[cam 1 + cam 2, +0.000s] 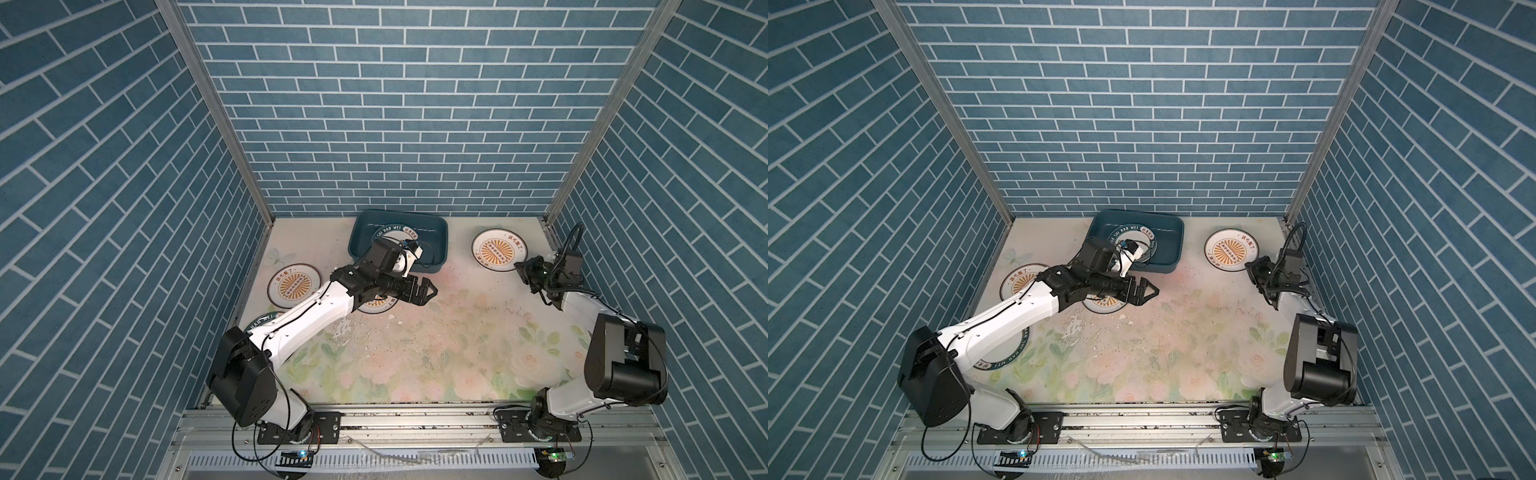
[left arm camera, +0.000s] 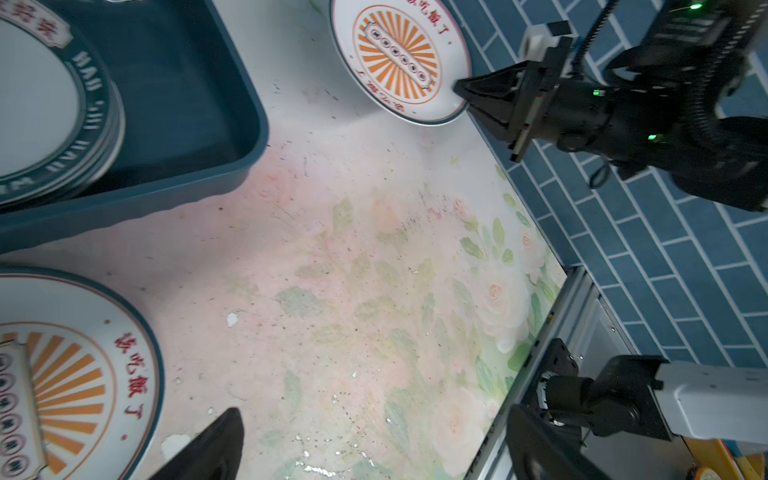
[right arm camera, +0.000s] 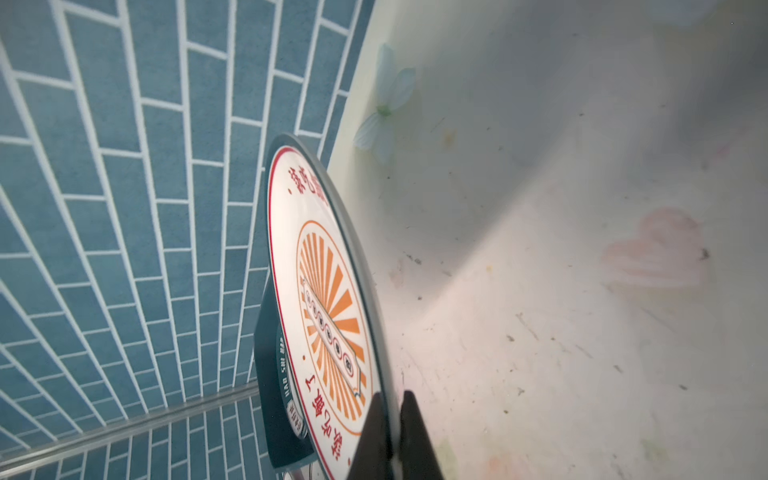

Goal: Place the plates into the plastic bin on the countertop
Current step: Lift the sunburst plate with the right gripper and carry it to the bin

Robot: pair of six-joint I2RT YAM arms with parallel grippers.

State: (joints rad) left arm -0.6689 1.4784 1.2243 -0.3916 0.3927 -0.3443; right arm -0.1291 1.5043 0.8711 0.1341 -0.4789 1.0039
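Good progress here: a stack of green-lettered plates (image 1: 384, 237) sits in the plastic bin (image 1: 439, 239), upper centre in both top views. A sunburst plate is held in the air upper right. Three remain on the countertop (image 1: 457, 332): a second sunburst plate (image 1: 291, 286) mid-left, a third sunburst plate (image 1: 376, 306) half hidden under the left wrist, and a lettered plate (image 1: 1005, 355) lower left.

The right gripper (image 3: 392, 399) is clamped on the upper-right plate's rim, elbow folded high at the right edge. The left gripper (image 1: 432, 291) hangs spread wide and empty just below the bin, arm stretched diagonally.
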